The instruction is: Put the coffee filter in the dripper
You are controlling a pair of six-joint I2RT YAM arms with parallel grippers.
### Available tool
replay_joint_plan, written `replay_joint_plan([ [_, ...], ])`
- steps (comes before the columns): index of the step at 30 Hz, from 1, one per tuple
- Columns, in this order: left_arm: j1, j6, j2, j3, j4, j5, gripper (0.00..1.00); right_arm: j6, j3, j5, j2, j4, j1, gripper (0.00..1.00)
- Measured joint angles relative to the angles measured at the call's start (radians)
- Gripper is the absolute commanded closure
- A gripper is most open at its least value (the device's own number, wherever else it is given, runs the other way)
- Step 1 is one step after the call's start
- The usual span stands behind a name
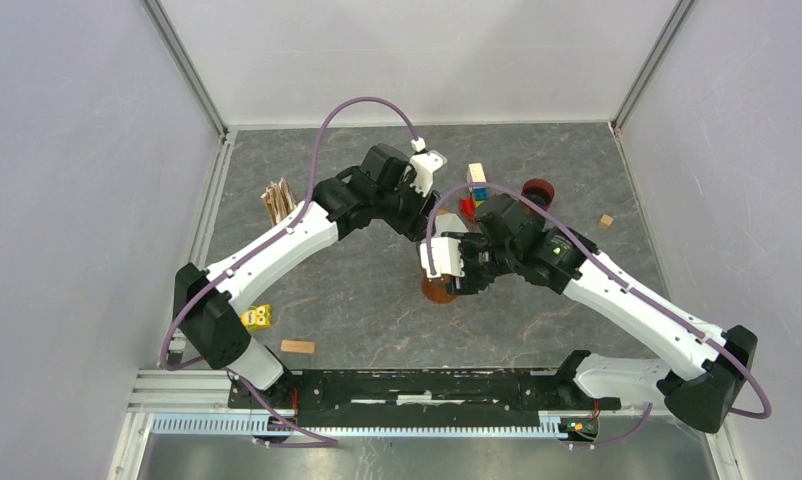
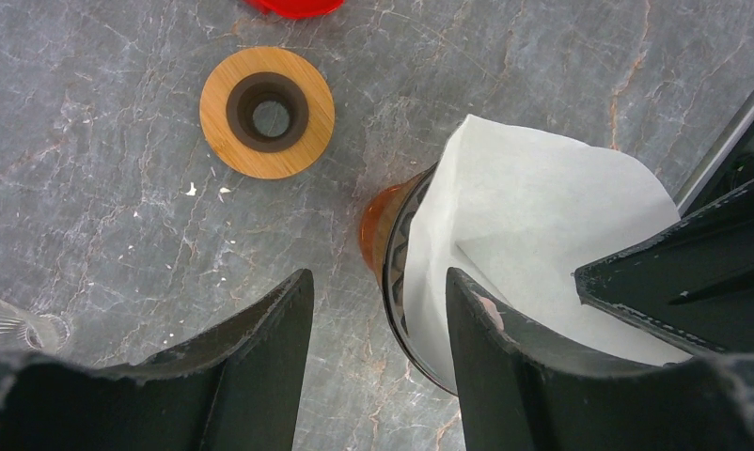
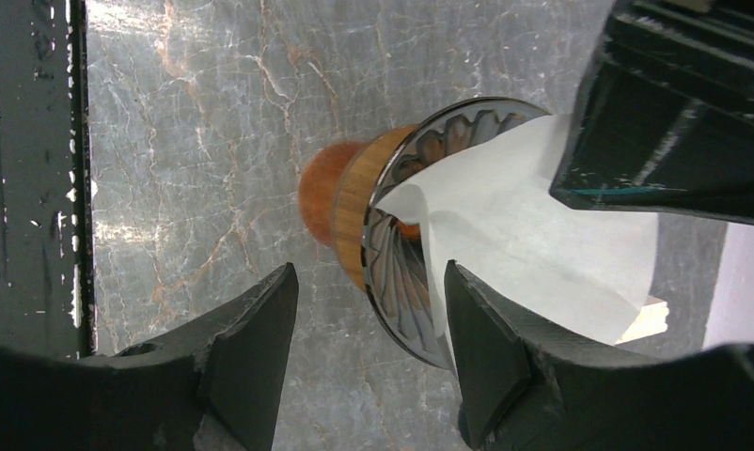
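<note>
The dripper (image 3: 392,254) has a ribbed glass cone, a wooden collar and an orange base, and stands on the grey marble table. The white paper coffee filter (image 2: 533,225) sits inside its cone, with its edges standing above the rim. My left gripper (image 2: 378,282) is open; one finger is over the filter and the other is outside the rim. My right gripper (image 3: 369,277) is open too and straddles the rim the same way from the other side. Neither pair of fingers presses on the paper. In the top view both grippers meet over the dripper (image 1: 439,291).
A wooden ring with a dark hole (image 2: 267,112) lies on the table near the dripper, with a red object (image 2: 293,5) beyond it. The top view shows coloured blocks (image 1: 475,185), a dark red round thing (image 1: 539,190), a brown stack (image 1: 279,200), a yellow item (image 1: 259,317) and a wooden block (image 1: 297,347).
</note>
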Motion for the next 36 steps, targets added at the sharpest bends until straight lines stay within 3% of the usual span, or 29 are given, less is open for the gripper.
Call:
replay_joint_plan([
  [36,-0.013,0.034,0.055,-0.031,-0.002,0.004,0.38,-0.031,-0.089,0.021,0.064,0.051,0.006,0.34],
])
